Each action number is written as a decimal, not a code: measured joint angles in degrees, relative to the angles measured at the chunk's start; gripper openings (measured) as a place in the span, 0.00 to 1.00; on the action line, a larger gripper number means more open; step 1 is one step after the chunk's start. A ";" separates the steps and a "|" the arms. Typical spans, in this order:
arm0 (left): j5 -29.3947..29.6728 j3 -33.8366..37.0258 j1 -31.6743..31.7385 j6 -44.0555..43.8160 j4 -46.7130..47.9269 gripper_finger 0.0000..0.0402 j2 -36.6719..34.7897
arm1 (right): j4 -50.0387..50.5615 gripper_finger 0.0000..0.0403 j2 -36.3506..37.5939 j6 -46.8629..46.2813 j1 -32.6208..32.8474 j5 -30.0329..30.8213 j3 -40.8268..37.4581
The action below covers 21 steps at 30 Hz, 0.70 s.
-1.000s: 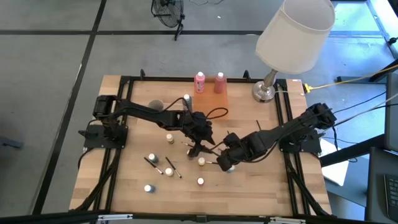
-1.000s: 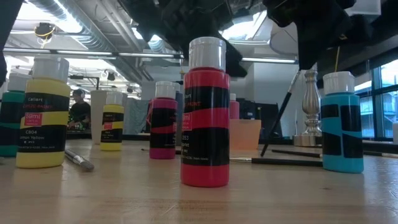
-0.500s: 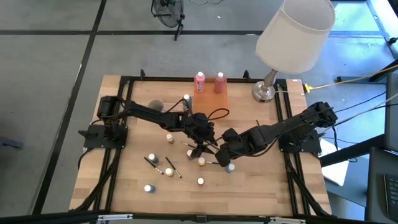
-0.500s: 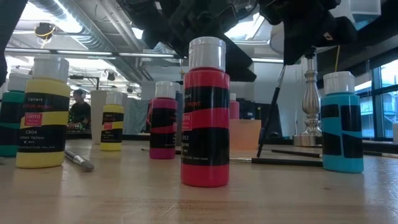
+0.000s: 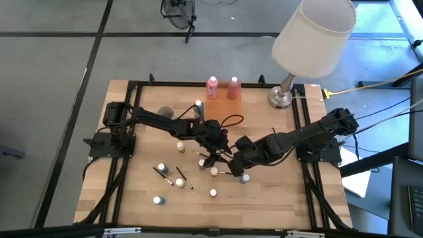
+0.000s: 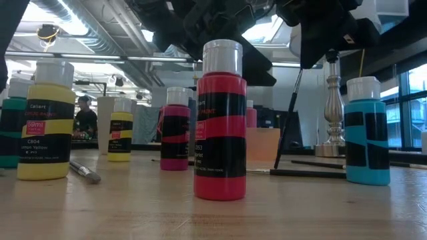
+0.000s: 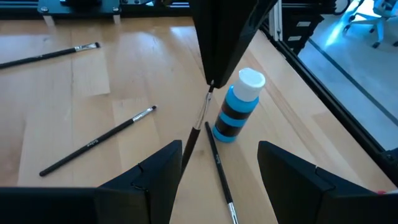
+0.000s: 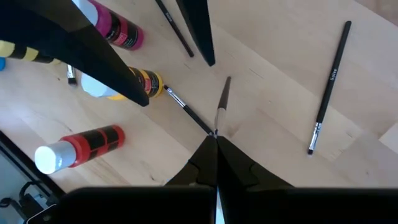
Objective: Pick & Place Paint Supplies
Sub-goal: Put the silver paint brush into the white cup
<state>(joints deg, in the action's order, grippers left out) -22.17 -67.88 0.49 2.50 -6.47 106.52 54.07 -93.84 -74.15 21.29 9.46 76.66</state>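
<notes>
Paint supplies lie scattered over the middle of the wooden worktop [image 5: 264, 198]: small bottles with white caps, thin dark brushes, and two taller pink bottles [image 5: 212, 87] near the far edge.

Note the right gripper [image 8: 216, 138]. Its fingers are pressed together on a thin dark paintbrush [image 6: 288, 120], pinching it near the metal ferrule. In the low view the brush hangs steeply tilted, its lower end at or just above the worktop; you cannot tell which.

Note the left gripper [image 7: 217, 152]. Its fingers are spread and hold nothing. It hovers near the worktop's centre, just beside the right gripper, aimed toward the pinched brush and the blue-and-black striped bottle with white cap [image 7: 239, 106].

Hazards to watch:
- The grip on the thin brush is narrow. The brush may pivot or slip out if you move quickly.
- The blue bottle stands just beside the brush. A sideways sweep could topple it.
- Both grippers are close together. Any converging motion risks a collision.
- A second thin dark brush [image 7: 219, 168] lies beneath; you could snag it.
</notes>
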 joint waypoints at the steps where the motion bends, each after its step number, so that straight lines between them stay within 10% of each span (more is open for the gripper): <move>1: -0.01 0.00 0.00 -0.03 -0.14 0.52 0.00 | -0.28 0.00 -0.02 0.00 -0.06 -0.01 0.00; 21: 0.05 0.00 -0.01 -2.05 -2.23 0.52 1.35 | -2.59 0.00 -0.07 0.45 -0.52 1.94 0.00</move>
<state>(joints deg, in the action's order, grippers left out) -22.12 -67.88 0.49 0.45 -8.69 107.87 51.47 -93.91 -73.70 20.77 11.40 76.66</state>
